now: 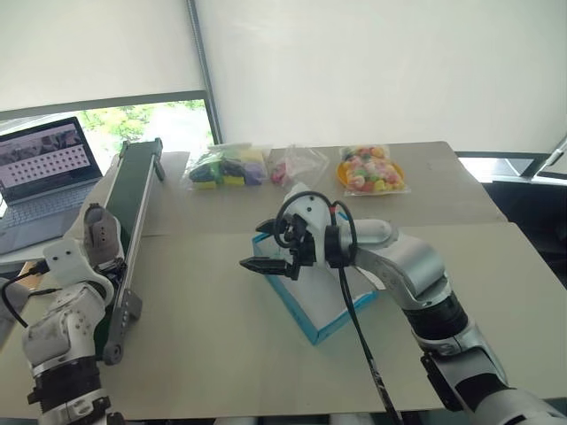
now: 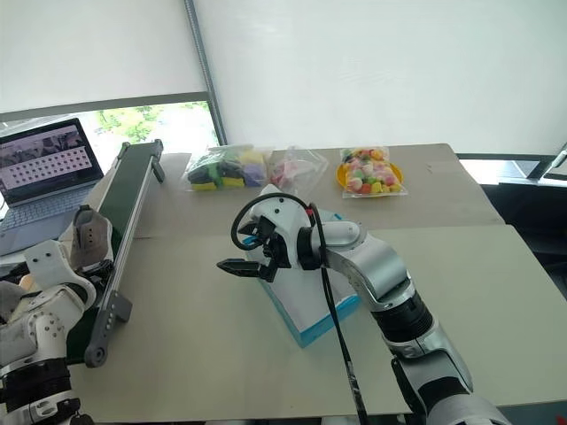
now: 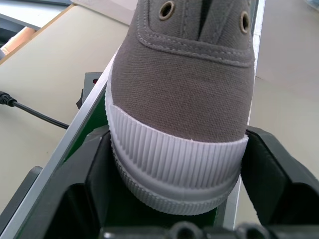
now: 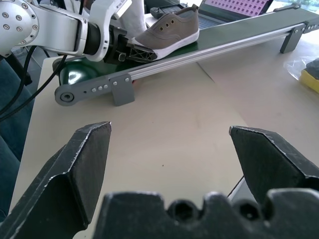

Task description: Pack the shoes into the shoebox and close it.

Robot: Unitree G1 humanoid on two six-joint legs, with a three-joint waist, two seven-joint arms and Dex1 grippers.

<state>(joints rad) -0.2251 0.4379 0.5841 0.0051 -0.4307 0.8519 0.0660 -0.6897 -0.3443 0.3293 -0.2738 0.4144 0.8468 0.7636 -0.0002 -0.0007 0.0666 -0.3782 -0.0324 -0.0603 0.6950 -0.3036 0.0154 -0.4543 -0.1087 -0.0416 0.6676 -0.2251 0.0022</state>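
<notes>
Meanwhile left gripper (image 3: 174, 199) pinching shoe (image 3: 182, 99) toe; right gripper (image 4: 169, 164) spread above shoebox (image 1: 323, 305).

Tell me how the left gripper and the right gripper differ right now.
The left gripper has its fingers against the white toe of a grey sneaker on the green conveyor belt; the right gripper is open and holds nothing. The left gripper sits at the table's left edge, while the right gripper hovers above the turquoise shoebox mid-table. Both have two black fingers.
</notes>
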